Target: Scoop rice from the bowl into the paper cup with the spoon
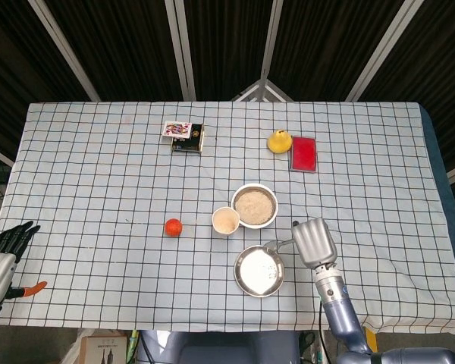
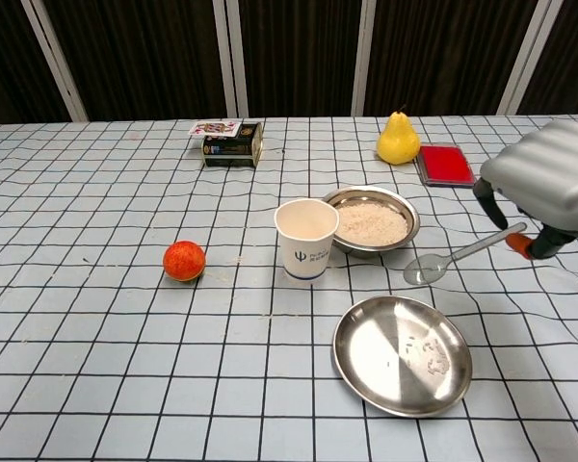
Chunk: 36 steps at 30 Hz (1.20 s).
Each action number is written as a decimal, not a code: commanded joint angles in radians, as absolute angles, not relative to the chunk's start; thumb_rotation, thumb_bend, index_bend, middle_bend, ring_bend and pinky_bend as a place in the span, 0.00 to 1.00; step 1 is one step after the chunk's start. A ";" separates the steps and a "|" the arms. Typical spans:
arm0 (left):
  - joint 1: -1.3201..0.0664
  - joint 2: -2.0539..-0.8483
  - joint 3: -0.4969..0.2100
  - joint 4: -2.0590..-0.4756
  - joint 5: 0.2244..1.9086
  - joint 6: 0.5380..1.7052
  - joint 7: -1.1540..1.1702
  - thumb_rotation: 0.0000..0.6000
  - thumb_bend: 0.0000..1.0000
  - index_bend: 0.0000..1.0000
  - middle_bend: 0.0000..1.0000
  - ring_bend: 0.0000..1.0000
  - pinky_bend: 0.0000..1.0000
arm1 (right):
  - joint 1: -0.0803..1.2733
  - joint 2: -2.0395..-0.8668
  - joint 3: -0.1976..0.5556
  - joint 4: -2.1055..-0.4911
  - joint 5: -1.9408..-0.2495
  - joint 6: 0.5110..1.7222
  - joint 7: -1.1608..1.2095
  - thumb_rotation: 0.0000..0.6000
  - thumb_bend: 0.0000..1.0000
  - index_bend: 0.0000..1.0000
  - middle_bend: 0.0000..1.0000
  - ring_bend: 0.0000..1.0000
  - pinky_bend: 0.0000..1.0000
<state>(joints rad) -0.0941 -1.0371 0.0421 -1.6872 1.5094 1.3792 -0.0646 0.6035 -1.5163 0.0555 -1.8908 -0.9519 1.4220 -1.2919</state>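
Observation:
A steel bowl of rice (image 1: 254, 205) (image 2: 371, 220) stands mid-table with a white paper cup (image 1: 226, 221) (image 2: 306, 239) just to its left. My right hand (image 1: 312, 242) (image 2: 547, 189) holds a clear plastic spoon (image 2: 448, 262) (image 1: 279, 245) by the handle. The spoon's empty bowl hangs low between the rice bowl and the flat steel plate (image 1: 259, 271) (image 2: 402, 353), right of the cup. My left hand (image 1: 1, 258) hovers over the table's front left corner with fingers apart, holding nothing.
An orange ball (image 1: 173, 227) (image 2: 184, 261) lies left of the cup. A card box (image 1: 185, 136) (image 2: 230, 142) sits at the back, a yellow pear (image 1: 279, 141) (image 2: 398, 139) and a red case (image 1: 304, 153) (image 2: 445, 163) at the back right. A few rice grains lie on the plate.

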 commanded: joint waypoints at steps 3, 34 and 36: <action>-0.093 -1.039 0.041 -1.689 1.509 1.382 -0.058 1.00 0.00 0.00 0.00 0.00 0.00 | 0.594 -1.546 0.035 -1.889 -0.937 1.431 -1.300 1.00 0.69 0.70 0.97 1.00 1.00; -0.095 -1.036 0.037 -1.690 1.498 1.369 -0.057 1.00 0.00 0.00 0.00 0.00 0.00 | 0.601 -1.640 0.010 -1.846 -0.868 1.455 -1.351 1.00 0.44 0.42 0.97 1.00 1.00; -0.095 -1.037 0.037 -1.690 1.497 1.368 -0.055 1.00 0.00 0.00 0.00 0.00 0.00 | 0.600 -1.635 0.009 -1.848 -0.864 1.457 -1.354 1.00 0.42 0.37 0.97 1.00 1.00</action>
<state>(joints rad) -0.0953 -1.0366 0.0372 -1.6901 1.4965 1.3683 -0.0550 0.6007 -1.6362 0.0092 -1.8474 -0.8653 1.4566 -1.3531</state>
